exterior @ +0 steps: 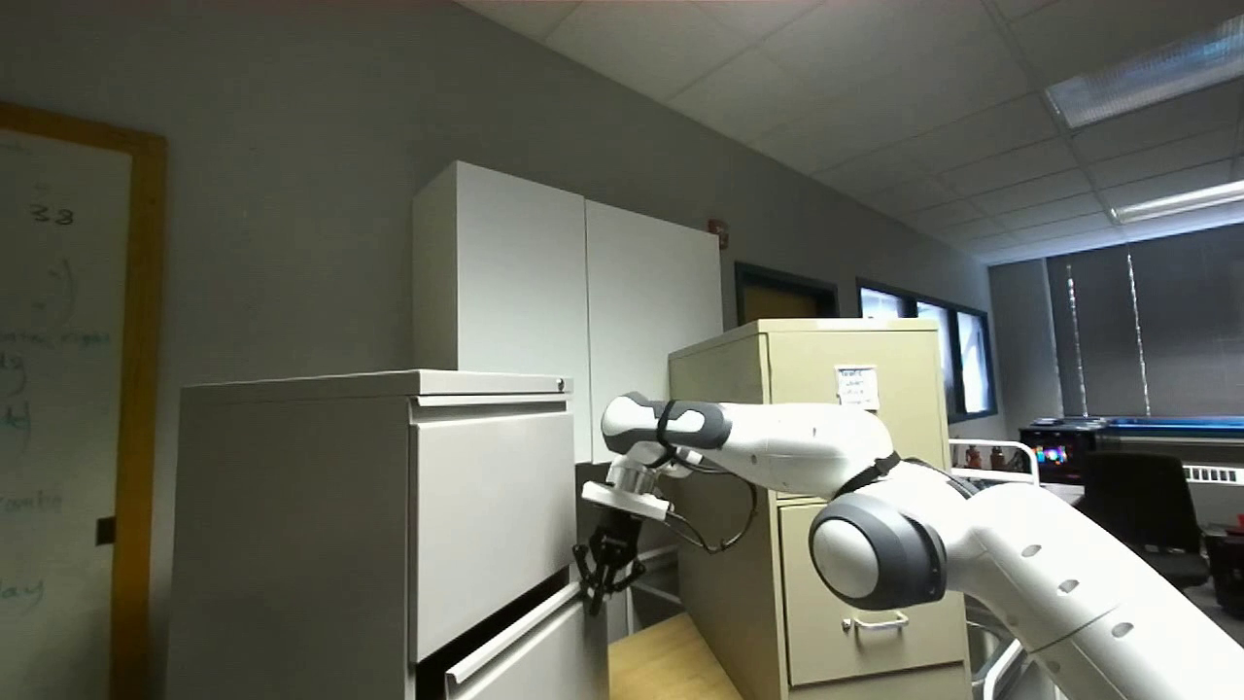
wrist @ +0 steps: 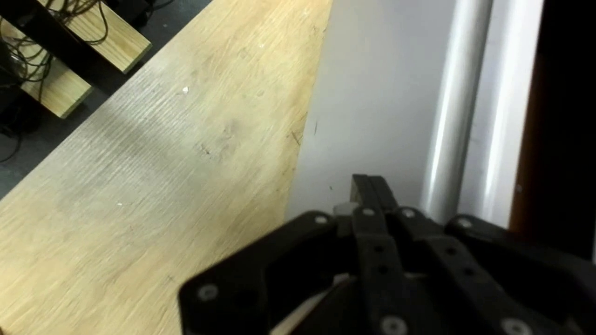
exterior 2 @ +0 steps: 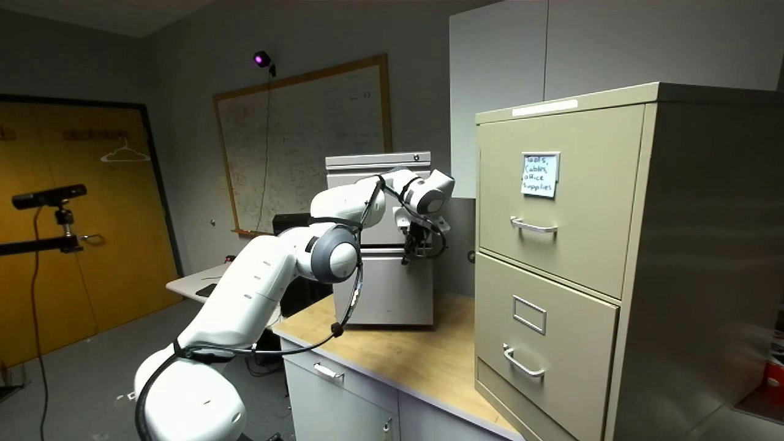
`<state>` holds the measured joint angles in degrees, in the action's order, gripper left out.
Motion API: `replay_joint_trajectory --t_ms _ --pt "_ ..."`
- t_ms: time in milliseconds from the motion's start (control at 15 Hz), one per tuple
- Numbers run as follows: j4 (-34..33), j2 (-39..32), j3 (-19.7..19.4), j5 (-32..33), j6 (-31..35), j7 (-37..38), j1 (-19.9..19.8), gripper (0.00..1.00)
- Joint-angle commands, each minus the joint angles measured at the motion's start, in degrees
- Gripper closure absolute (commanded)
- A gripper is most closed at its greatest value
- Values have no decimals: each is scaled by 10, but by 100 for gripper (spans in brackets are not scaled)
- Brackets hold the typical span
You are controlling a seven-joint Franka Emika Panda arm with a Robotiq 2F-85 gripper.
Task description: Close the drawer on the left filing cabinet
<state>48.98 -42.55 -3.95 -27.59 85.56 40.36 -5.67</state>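
The left filing cabinet [exterior: 292, 535] is a light-grey box; its upper front also shows in an exterior view [exterior 2: 378, 160]. Its lower drawer [exterior: 559, 647] stands partly out, with a dark gap behind its top edge. The drawer's flat front shows below the arm in an exterior view [exterior 2: 392, 291]. In the wrist view the drawer front [wrist: 372, 121] and its rounded handle edge run beside my fingers, with the dark opening at the right. My gripper [exterior: 595, 605] points down at the drawer's front, by its top edge. Its fingertips [wrist: 372, 179] are together and empty. I cannot tell whether they touch the drawer.
The wooden counter [wrist: 186, 153] lies under the cabinet. A beige cabinet with handled drawers [exterior 2: 557, 214] stands beside it; it also shows behind the arm in an exterior view [exterior: 719, 467]. White wall cupboards [exterior: 515, 272] hang behind. Wooden pieces and cables [wrist: 70, 56] lie beyond the counter's edge.
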Motion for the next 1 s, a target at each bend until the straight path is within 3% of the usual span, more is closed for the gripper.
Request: replay_joint_trajectory --t_ms 0,467,933 --pt "40 14 -11 -6 67 75 25 100" --pt "46 -3 -5 -34 168 212 40 100" --pt "72 5 -3 -35 190 197 36 100"
